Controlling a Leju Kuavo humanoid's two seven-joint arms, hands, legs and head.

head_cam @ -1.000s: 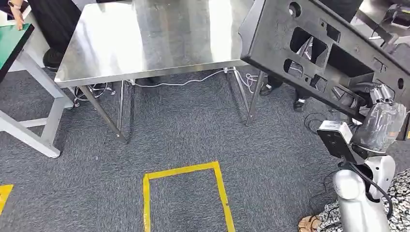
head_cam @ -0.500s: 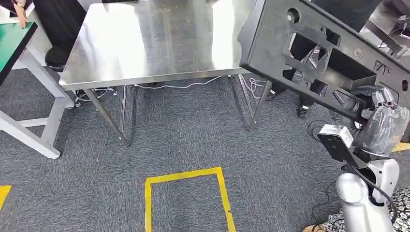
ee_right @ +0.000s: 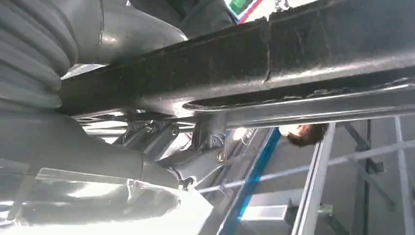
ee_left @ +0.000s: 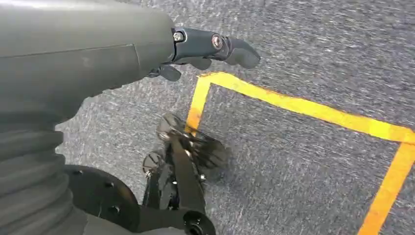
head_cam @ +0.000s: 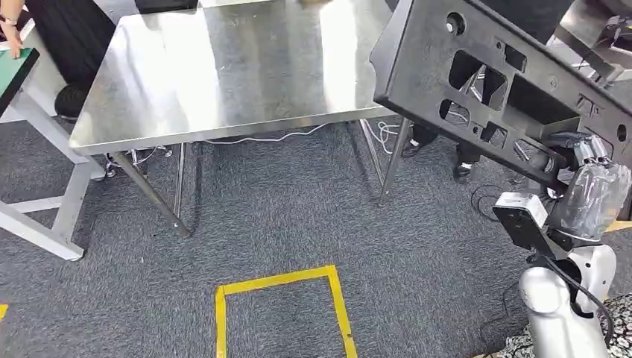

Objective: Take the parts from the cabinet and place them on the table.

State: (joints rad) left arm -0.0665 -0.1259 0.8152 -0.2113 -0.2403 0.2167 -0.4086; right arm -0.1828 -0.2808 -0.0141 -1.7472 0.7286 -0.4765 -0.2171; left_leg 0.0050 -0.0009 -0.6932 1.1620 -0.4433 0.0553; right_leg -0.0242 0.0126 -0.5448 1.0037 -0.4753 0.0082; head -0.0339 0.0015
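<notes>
Gripping black part [head_cam: 507, 82], right hand [head_cam: 577, 160]

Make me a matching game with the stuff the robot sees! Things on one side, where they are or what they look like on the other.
Things:
1. black plastic part
2. steel table
3. yellow tape
4. left hand

Descriptions:
A. stuck on the grey carpet in a box shape
B. held up by the right hand
C. shiny, nothing lying on the part in view
D. hanging over the floor, holding nothing

Pairs: 1-B, 2-C, 3-A, 4-D
</notes>
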